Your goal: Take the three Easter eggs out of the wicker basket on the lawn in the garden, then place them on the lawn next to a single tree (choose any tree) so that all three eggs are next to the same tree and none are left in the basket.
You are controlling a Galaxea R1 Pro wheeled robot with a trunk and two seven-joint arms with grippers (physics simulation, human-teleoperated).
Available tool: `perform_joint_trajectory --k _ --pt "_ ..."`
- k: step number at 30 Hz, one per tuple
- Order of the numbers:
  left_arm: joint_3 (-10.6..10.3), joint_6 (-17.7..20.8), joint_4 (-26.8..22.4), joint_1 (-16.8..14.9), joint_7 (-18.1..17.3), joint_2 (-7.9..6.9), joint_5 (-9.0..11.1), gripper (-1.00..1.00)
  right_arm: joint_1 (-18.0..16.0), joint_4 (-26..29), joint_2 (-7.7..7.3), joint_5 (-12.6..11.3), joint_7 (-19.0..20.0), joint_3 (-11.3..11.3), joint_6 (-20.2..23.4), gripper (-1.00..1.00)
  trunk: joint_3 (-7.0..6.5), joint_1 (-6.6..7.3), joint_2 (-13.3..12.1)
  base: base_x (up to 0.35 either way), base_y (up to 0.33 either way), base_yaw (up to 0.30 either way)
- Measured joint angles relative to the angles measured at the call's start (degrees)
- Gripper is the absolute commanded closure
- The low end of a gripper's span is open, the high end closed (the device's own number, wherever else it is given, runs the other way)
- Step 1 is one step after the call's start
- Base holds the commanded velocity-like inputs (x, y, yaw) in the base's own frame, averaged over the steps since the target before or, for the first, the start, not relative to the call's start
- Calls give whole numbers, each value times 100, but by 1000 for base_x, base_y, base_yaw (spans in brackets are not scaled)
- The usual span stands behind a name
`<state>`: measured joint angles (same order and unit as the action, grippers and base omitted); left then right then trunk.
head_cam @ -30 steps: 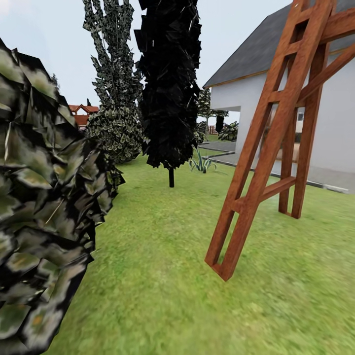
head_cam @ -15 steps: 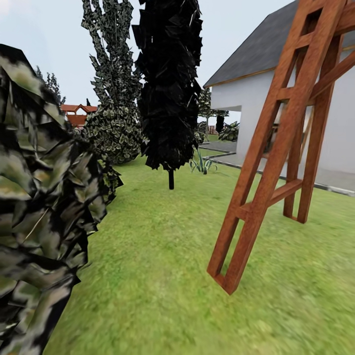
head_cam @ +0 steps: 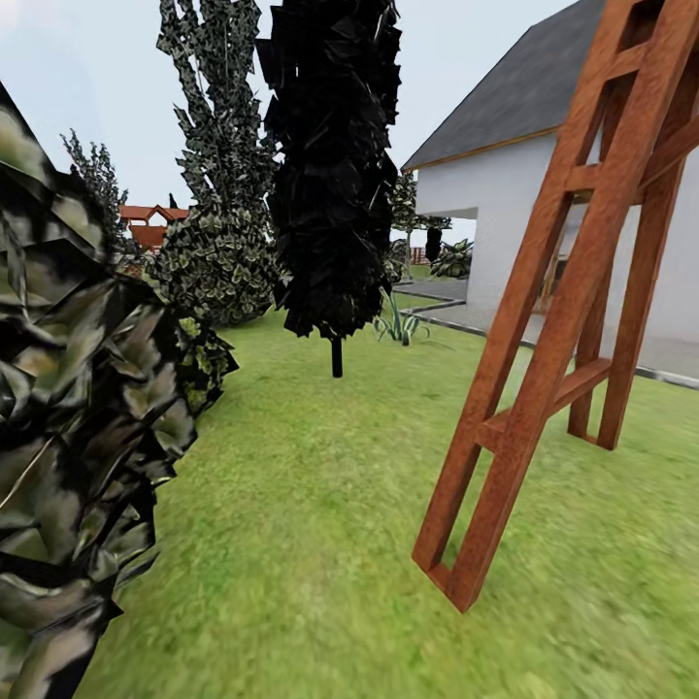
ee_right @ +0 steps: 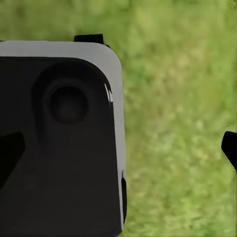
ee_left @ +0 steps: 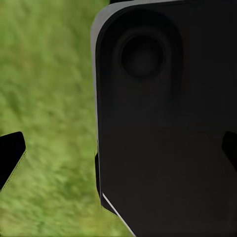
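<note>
Both grippers hang over grass with their fingers spread wide and nothing between them. On the left gripper [ee_left: 118, 153] one dark fingertip [ee_left: 10, 155] shows at each side of the left wrist view, with a black, grey-edged part of the robot's body [ee_left: 168, 123] in between. The right gripper [ee_right: 118, 148] is the same, with its fingertips [ee_right: 230, 145] far apart and a black body panel [ee_right: 59, 148] beside them.

From the head, the lawn [head_cam: 311, 505] runs wide and mottled green toward a white house [head_cam: 505, 214] with a grey roof. A reddish-brown wooden frame [head_cam: 544, 320], built like a ladder, leans on the grass at the lawn's right side. A dark narrow cypress [head_cam: 335, 165] stands mid-lawn, with a paler leafy conifer [head_cam: 218, 184] just beside it. Blocky foliage [head_cam: 78, 427] crowds the left edge of the head view. A spiky plant [head_cam: 398, 325] grows near the paving by the house. A red-roofed building [head_cam: 146, 225] sits far behind.

I can see no eggs or basket, and no writing or labels that can be read.
</note>
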<state>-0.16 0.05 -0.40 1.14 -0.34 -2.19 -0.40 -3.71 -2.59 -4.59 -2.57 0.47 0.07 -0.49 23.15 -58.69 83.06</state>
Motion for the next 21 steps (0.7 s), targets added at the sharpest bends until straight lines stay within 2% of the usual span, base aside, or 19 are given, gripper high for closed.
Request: perform_joint_trajectory --k 7,15,21 --pt "6 0 0 0 1 0 0 -100 0 1 20 -57 1 -46 1 -100 0 0 0 336 0 150" --pt "8 -4 0 0 2 0 0 -100 0 5 -5 -59 18 -46 2 -100 0 0 0 336 0 54" --pt "8 -4 0 0 2 0 0 -100 0 6 -6 -69 4 -55 1 -100 0 0 0 336 0 220"
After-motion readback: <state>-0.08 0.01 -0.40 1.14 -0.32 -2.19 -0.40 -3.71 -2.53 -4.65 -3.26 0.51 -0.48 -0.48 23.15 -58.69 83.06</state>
